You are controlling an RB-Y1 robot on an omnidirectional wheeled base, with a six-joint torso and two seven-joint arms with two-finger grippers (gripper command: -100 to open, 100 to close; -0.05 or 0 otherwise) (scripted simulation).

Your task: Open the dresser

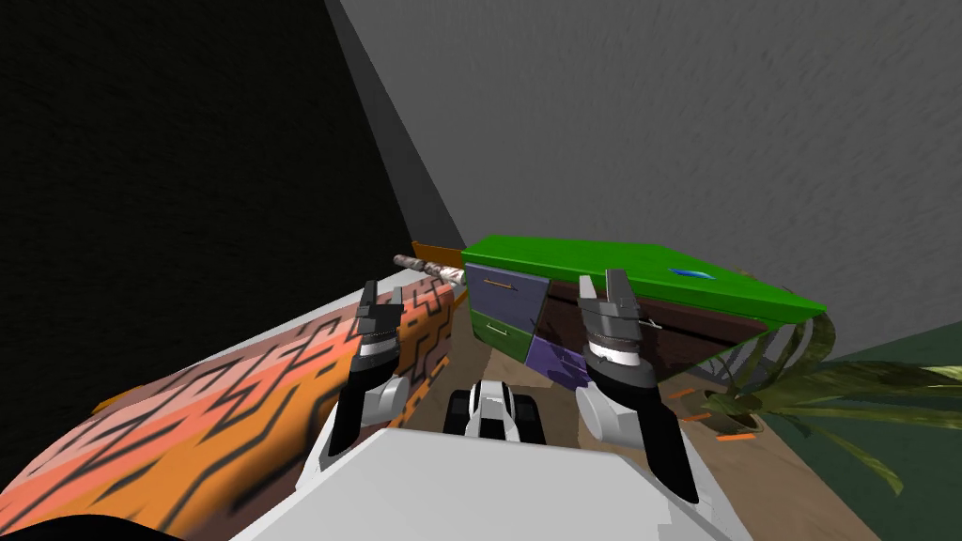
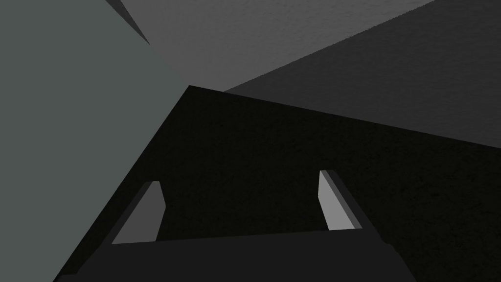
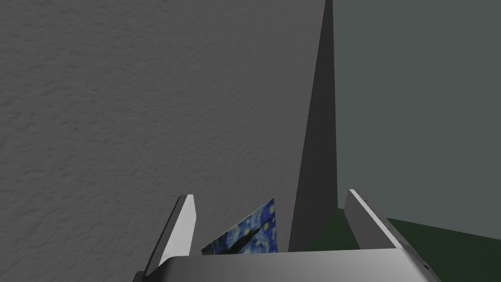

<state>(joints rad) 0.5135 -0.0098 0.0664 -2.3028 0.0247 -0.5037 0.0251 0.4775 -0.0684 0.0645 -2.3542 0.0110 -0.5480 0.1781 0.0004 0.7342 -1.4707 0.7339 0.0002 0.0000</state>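
Observation:
The dresser (image 1: 620, 266) stands ahead against the grey wall, with a bright green top and drawer fronts in blue-purple (image 1: 507, 291), green, purple and dark brown, each with a small handle. Both arms are raised in front of me, fingers pointing up. In the head view my right gripper (image 1: 601, 278) hangs before the dresser's dark brown fronts, apart from them. It is open with nothing between its fingers (image 3: 181, 225). My left gripper (image 1: 383, 289) is left of the dresser, over the bed's end, and its fingers (image 2: 337, 200) also stand open and empty.
A bed (image 1: 282, 394) with an orange and pink zigzag cover runs along my left, close to the left arm. A potted plant (image 1: 808, 376) spreads long leaves right of the dresser. A patterned roll (image 1: 427, 266) lies by the dresser's left corner. Brown floor (image 1: 799, 479) lies to the right.

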